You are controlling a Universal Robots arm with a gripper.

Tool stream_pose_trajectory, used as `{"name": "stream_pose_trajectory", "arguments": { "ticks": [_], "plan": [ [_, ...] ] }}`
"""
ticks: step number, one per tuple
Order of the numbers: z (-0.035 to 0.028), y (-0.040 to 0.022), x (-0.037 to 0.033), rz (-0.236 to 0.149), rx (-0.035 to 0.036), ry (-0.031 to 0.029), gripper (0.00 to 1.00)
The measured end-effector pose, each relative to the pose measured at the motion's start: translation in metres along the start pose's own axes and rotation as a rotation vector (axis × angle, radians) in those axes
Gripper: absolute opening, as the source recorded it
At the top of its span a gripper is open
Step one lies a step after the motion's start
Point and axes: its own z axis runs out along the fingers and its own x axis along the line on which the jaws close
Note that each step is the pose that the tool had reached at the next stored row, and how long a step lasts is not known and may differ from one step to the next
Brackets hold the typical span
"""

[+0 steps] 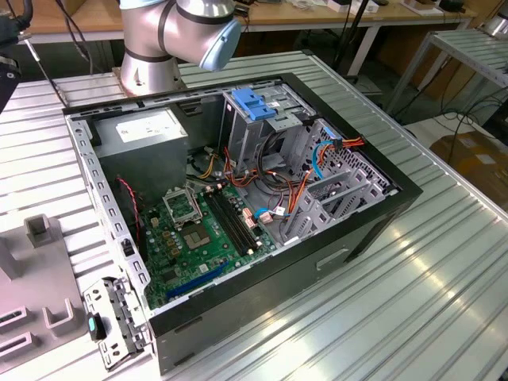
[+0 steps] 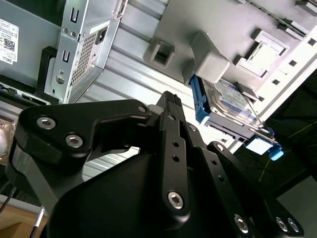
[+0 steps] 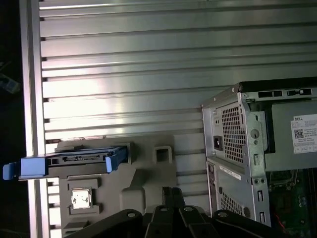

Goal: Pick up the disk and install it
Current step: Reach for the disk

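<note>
The disk [image 2: 229, 100] is a flat silver-grey drive with a white and blue label and blue side rails. It stands in a slot of a grey fixture [image 2: 208, 59] on the ribbed table. In the first wrist view the disk [image 3: 74, 161] appears edge-on, with its blue rail ends sticking out. My gripper [image 2: 170, 96] is black, and its fingers are pressed together with nothing between them. It hangs over the table apart from the disk, between the fixture and the computer case; its tips [image 3: 171, 191] point down at the table.
The open computer case [image 1: 373, 230] lies on the table with its motherboard [image 1: 198, 238] exposed. Inside are a grey power-supply box [image 1: 147, 135], a metal drive cage with a blue top [image 1: 254, 103] and loose orange and blue cables [image 1: 309, 178]. The arm's base [image 1: 159, 40] stands behind the case.
</note>
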Motion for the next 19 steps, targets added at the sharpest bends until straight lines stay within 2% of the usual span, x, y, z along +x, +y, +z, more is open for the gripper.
{"name": "stream_pose_trajectory", "arguments": {
  "ticks": [5, 12, 13, 14, 17, 18, 19],
  "plan": [
    [-0.0002, -0.0004, 0.0075, 0.001, -0.0001, -0.0001, 0.11],
    [-0.0001, -0.0003, 0.0082, 0.001, -0.0001, 0.0008, 0.11],
    [-0.0002, -0.0002, 0.0083, 0.001, 0.0004, 0.0046, 0.11],
    [-0.0002, 0.0002, 0.0084, 0.002, 0.001, 0.0122, 0.11],
    [-0.0001, 0.0024, 0.0091, 0.003, 0.0043, 0.0542, 0.11],
    [-0.0001, 0.0025, 0.0101, 0.004, 0.0047, 0.0609, 0.11],
    [-0.0001, 0.0027, 0.0113, 0.004, 0.0049, 0.0616, 0.11]
  ]
}}
